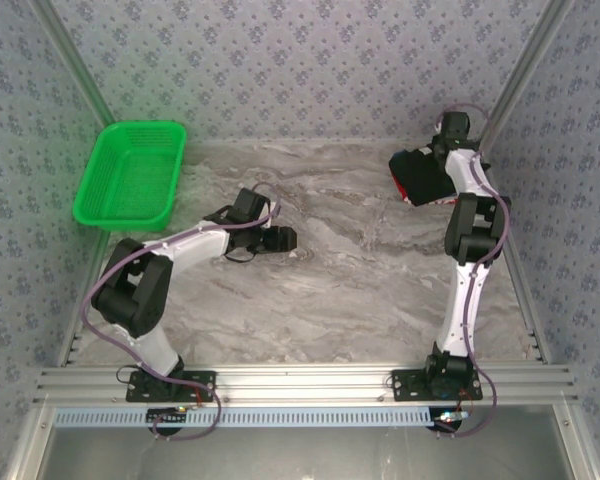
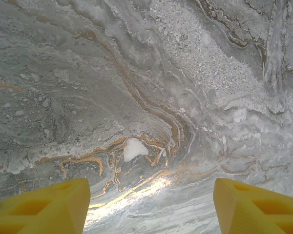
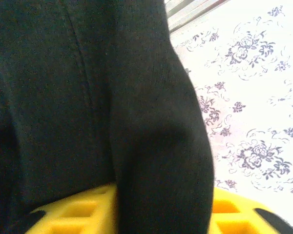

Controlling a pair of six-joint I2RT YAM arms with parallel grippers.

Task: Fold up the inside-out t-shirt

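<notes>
One green basket sits empty at the far left edge of the table, nr the back corner. Next along, L gripper hangs low over bare marble, left of centre. In its wrist view the yellow fingers stand wide apart w/ nothing btwn them but tabletop, so it's open and empty.

Over at the far right corner the inside-out t-shirt lies as a compact black bundle, well apart from L gripper. R gripper is at the bundle's far side, touching or just above it. In its wrist view black cloth runs down btwn its yellow fingers, which stand part way apart. Can't tell if they pinch the cloth or not.

Progress, my read: shirt looks gathered small and parked in the corner, so most folding seems done. What's left is prob. letting go and backing both arms off. How neat the folds are can't be judged from these views.

Labels/writing: none readable. A red and white bit shows at the bundle's near edge, too small to make out.
</notes>
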